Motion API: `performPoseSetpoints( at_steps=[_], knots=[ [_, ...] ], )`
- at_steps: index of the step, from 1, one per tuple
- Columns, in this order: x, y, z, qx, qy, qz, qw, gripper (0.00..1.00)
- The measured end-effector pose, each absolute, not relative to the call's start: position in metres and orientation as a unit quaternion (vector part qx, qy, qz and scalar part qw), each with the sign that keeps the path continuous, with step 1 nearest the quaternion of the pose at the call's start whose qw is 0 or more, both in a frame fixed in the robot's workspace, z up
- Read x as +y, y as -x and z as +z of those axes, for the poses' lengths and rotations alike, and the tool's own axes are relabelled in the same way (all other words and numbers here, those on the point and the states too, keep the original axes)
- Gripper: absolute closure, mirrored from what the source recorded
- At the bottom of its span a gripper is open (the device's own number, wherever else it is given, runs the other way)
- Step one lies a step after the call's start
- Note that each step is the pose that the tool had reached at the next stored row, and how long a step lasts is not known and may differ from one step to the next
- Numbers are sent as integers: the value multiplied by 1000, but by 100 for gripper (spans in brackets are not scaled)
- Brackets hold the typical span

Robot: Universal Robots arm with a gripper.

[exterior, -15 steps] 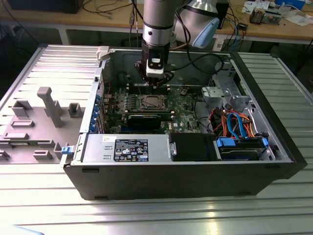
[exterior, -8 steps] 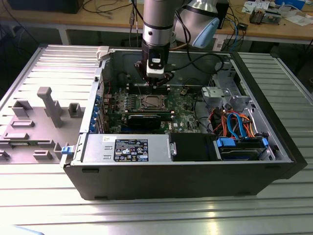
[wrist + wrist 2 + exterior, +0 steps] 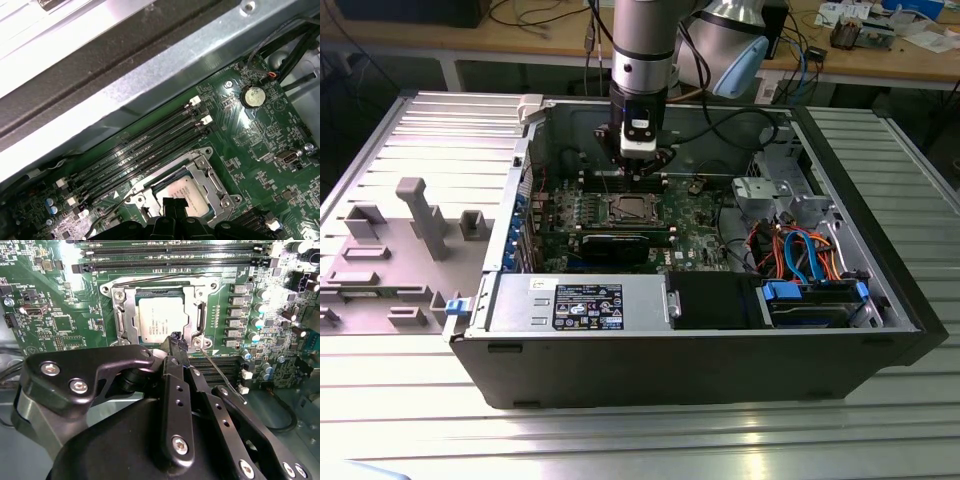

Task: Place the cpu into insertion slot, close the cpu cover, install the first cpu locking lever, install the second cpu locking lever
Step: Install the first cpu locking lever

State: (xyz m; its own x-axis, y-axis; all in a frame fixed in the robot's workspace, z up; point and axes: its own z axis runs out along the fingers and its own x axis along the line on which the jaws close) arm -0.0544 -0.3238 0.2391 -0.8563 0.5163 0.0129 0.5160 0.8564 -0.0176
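An open computer case [image 3: 700, 340] lies on its side on a slatted metal table [image 3: 620, 440], with the arm's gripper [image 3: 638, 160] lowered into it above the green motherboard [image 3: 705, 225], near the case's far wall. In both wrist views the cpu [image 3: 162, 319] sits flat in the insertion slot [image 3: 120, 292], silver face up, and the cpu cover [image 3: 192, 294] lies closed down over it, its frame bordering the chip on all sides. In the second wrist view one thin lever [image 3: 165, 279] runs along the slot's edge beside the memory slots [image 3: 170, 249], and a second thin lever [image 3: 220, 371] angles away from a slot corner, lifted off the board and not latched. The gripper's black fingertips [image 3: 175, 342] are drawn together in a narrow stance with nothing between them, and sit just beside the cover's edge close to the base of that raised lever; whether they touch the metal cannot be told. In the first wrist view the fingertips [image 3: 172, 207] overlap the cpu's near edge, with a coin battery [image 3: 253, 95] farther along the board. Inside the case, along its near wall, sit a grey power supply [image 3: 580, 300] and a black box [image 3: 715, 298]; the near corner at the exterior view's right holds a blue-trimmed drive bay [image 3: 810, 300] under orange and blue cables [image 3: 800, 250]. A black card [image 3: 620, 245] stands on the board just beside the slot. A grey fixture plate [image 3: 400, 250] rests on the table off the case's end at the exterior view's left.
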Motion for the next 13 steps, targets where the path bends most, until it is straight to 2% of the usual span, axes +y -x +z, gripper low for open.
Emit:
performPoseSetpoints(
  at_steps=[13],
  knots=[
    [-324,54,239,-967,253,4,9,89]
  ],
)
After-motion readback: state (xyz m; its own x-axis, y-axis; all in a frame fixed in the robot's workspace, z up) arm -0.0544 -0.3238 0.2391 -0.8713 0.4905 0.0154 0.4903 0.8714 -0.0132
